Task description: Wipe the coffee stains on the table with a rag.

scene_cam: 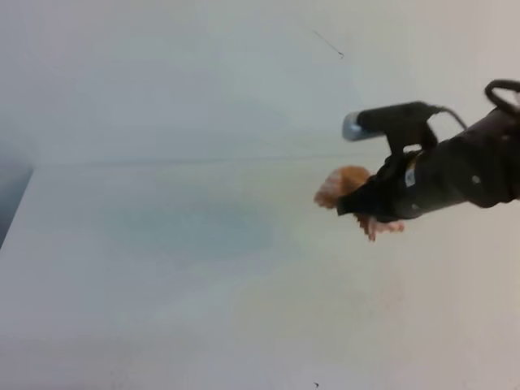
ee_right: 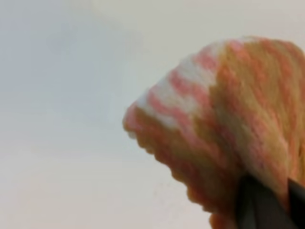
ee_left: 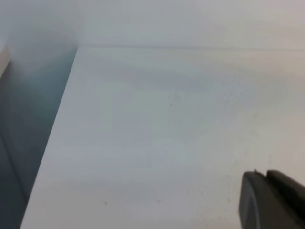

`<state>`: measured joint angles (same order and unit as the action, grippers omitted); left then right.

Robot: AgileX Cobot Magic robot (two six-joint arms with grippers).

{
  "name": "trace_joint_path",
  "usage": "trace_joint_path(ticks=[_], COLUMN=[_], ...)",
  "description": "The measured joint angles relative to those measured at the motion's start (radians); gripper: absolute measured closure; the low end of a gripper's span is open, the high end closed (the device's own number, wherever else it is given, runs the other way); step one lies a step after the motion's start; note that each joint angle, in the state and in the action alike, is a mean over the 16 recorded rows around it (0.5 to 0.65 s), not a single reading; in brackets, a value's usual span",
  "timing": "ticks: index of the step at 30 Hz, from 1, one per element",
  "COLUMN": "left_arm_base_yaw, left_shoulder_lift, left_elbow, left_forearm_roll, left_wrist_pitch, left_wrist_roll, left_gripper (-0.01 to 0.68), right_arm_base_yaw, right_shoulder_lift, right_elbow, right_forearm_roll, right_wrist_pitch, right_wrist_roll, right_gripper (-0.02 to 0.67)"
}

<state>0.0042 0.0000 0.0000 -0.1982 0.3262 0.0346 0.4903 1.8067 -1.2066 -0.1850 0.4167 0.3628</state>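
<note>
Exterior high view: right arm enters from the right edge, its right gripper (scene_cam: 357,205) at centre right above the table (scene_cam: 162,268). The rag (scene_cam: 345,183) bunches at its tip, fingers (ee_right: 259,205) pinched on the cloth. Coffee stains cannot be made out. Left gripper (ee_left: 271,200) shows only as a dark corner at lower right; finger spacing cannot be told.

Pale blank wall (scene_cam: 162,73) at back, dim grey gap (ee_left: 28,124) at left, soft even light
</note>
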Motion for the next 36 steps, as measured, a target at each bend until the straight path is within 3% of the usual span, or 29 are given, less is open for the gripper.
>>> trace_joint_path(ticks=[11,22,30,36], left_arm_base_yaw=[0.0,0.0,0.0,0.0], left_shoulder_lift=[0.0,0.0,0.0,0.0], left_elbow=[0.0,0.0,0.0,0.0], left_forearm_roll=[0.0,0.0,0.0,0.0], left_wrist_pitch=[0.0,0.0,0.0,0.0], left_wrist_roll=[0.0,0.0,0.0,0.0], left_gripper=[0.674,0.674,0.674,0.674], right_arm_base_yaw=[-0.06,-0.067,-0.065,-0.065], right_shoulder_lift=[-0.226,-0.16,-0.125,-0.24], right_elbow=[0.264,0.439,0.441,0.44], right_forearm_roll=[-0.185,-0.223,-0.234,-0.256], right_wrist_pitch=[-0.18,-0.352,-0.341,-0.273], right_wrist_roll=[0.226,0.325,0.325,0.294], right_gripper=[0.621,0.609,0.468,0.359])
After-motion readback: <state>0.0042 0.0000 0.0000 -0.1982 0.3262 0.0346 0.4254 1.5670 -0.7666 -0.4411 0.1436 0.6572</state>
